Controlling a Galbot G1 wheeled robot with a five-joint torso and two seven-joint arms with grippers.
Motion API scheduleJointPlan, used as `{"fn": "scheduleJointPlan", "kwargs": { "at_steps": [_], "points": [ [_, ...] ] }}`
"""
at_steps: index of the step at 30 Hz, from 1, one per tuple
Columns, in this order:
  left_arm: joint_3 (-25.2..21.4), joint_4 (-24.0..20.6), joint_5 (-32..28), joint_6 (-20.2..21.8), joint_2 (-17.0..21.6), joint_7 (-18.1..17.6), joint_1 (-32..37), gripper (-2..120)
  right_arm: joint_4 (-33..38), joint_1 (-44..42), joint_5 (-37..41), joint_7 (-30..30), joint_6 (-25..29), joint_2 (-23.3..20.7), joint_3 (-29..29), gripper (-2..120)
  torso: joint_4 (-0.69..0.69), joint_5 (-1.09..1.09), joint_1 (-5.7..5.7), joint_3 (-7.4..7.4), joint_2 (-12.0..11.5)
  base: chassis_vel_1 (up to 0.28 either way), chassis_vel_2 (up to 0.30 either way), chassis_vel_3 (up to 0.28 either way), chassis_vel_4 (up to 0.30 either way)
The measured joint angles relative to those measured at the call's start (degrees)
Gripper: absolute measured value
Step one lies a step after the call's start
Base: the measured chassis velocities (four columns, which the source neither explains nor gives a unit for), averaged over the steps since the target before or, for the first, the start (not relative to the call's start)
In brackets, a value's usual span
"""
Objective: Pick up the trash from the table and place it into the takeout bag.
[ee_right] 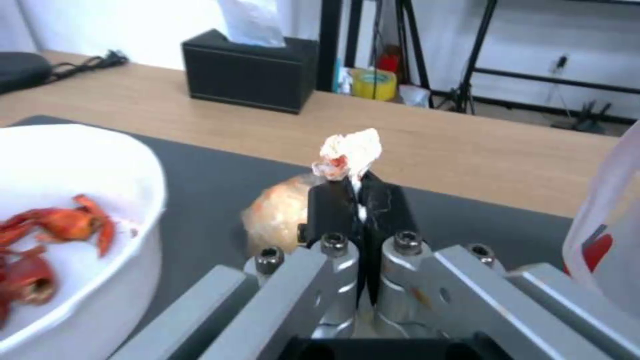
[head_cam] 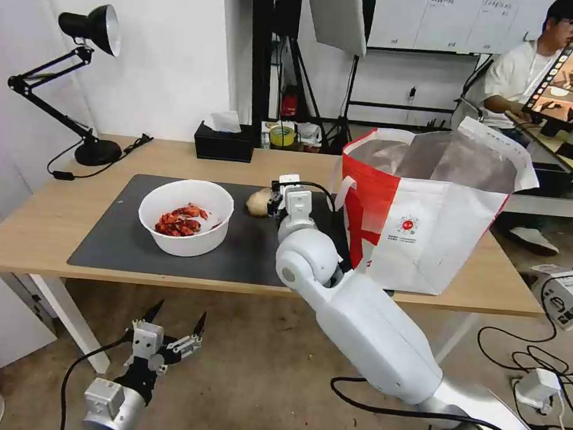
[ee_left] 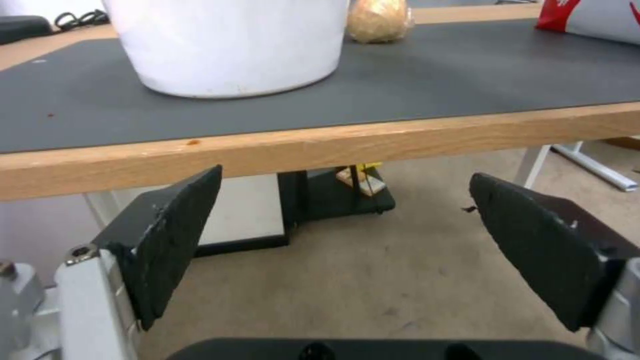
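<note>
2 grippers were in view. The right gripper (ee_right: 359, 187) was over the dark grey mat (head_cam: 243, 251) on the table (head_cam: 32, 219), its black fingers (ee_right: 333, 200) pinched together on a small crumpled white tissue (ee_right: 350, 150) with red stains. The beige wrapped ball (head_cam: 258, 202) lay just beyond it, between the white bowl (head_cam: 185, 216) of red crayfish shells (head_cam: 180, 220) and the takeout bag (head_cam: 426, 220), which stood upright and open at the table's right end. The left gripper (head_cam: 177, 322) hung below the table's front edge, fingers spread wide, holding nothing.
</note>
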Motion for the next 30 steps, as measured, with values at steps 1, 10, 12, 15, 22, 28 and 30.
{"fn": "scheduleJointPlan", "kwargs": {
  "at_steps": [1, 10, 12, 15, 22, 28, 30],
  "points": [
    [0.0, 0.0, 0.0, 0.0, 0.0, 0.0, 0.0, 100, 0.0, 0.0, 0.0, 0.0, 0.0, 0.0, 0.0, 0, 0.00, 0.00, 0.00, 0.00, 0.0, 0.000, 0.000, 0.000, 0.000],
    [-1.0, -0.9, 1.0, -0.1, -0.8, 0.1, 0.8, 100, 8.1, -7.2, -4.5, -3.5, 4.2, -3.7, 2.7, 0, -0.01, 0.00, 0.00, 0.00, 0.0, 0.000, 0.000, 0.000, 0.000],
    [-1.0, -1.0, 1.0, -0.1, -0.8, 0.1, 0.8, 100, 8.8, -8.5, -5.9, -5.2, 5.9, -4.2, 3.6, 0, 0.00, 0.00, 0.00, 0.00, 0.0, 0.000, 0.000, 0.000, 0.000],
    [-1.3, -1.4, 1.0, -0.1, -0.9, 0.1, 0.6, 100, 10.3, -11.1, -8.6, -8.3, 9.3, -4.9, 5.9, 0, -0.01, 0.01, 0.00, 0.01, 0.0, 0.000, 0.000, 0.000, 0.000],
    [-1.4, -1.5, 1.0, -0.1, -0.9, 0.1, 0.7, 100, 13.7, -12.6, -10.6, -11.4, 10.4, -6.7, 10.4, 0, -0.01, 0.00, 0.00, 0.00, 0.0, 0.000, 0.000, 0.000, 0.000],
    [-1.1, -1.4, 1.1, -0.1, -0.9, 0.0, 0.7, 100, 16.4, -9.9, -10.0, -13.1, 11.2, -8.4, 14.8, 0, 0.00, 0.00, 0.00, 0.01, 0.0, 0.000, 0.000, 0.000, 0.000],
    [-1.0, -1.4, 1.1, -0.1, -0.9, 0.0, 0.6, 100, 16.7, -8.6, -9.5, -13.2, 11.2, -8.7, 15.8, 0, 0.00, 0.00, 0.00, 0.01, 0.0, 0.000, 0.000, 0.000, 0.000]
  ]
}}
